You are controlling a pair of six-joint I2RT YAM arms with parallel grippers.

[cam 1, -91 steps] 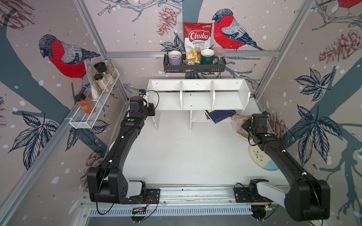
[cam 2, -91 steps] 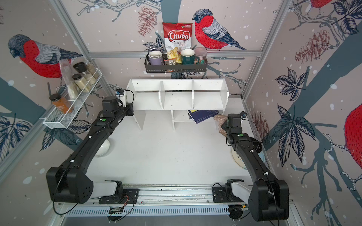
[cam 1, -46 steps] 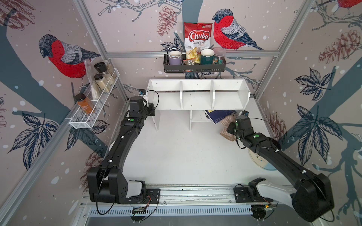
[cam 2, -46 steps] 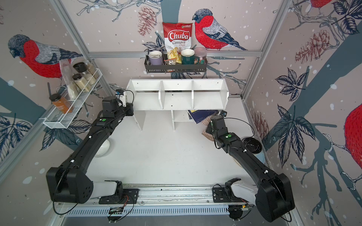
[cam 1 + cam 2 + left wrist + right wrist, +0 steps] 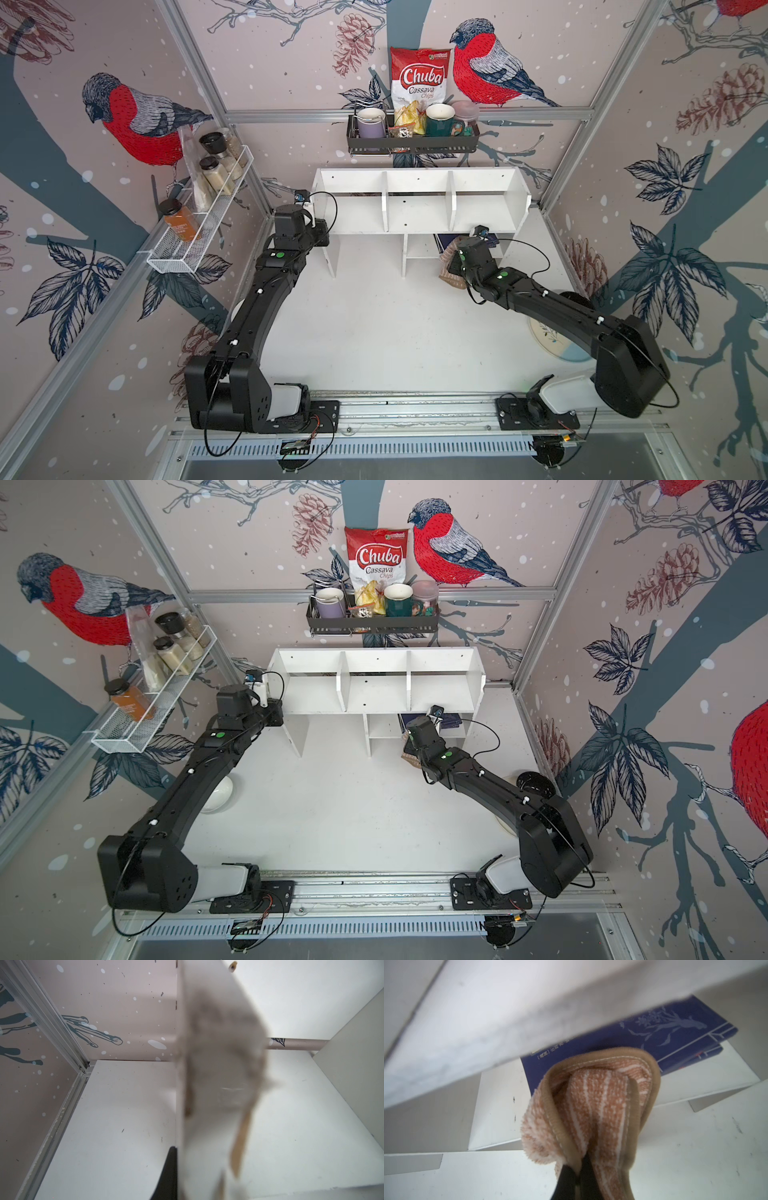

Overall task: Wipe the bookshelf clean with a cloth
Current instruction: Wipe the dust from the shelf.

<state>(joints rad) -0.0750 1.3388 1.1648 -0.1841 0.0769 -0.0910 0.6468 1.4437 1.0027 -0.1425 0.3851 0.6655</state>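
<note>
The white bookshelf stands at the back of the table. My right gripper is shut on the tan striped cloth, which bunches ahead of its fingers. In both top views the cloth hangs at the front of the lower right cubby, just under the upper board. My left gripper is at the shelf's left end, closed across the side panel. One black finger shows beside the panel and the other is hidden behind it.
A blue book lies in the lower right cubby behind the cloth. A black wall rack with mugs and a chips bag hangs above the shelf. A white wire rack holds jars. A plate and a white bowl sit under the arms.
My right arm has swung left from the shelf's right end to the front of the lower right cubby, carrying the cloth. The left arm has stayed put.
</note>
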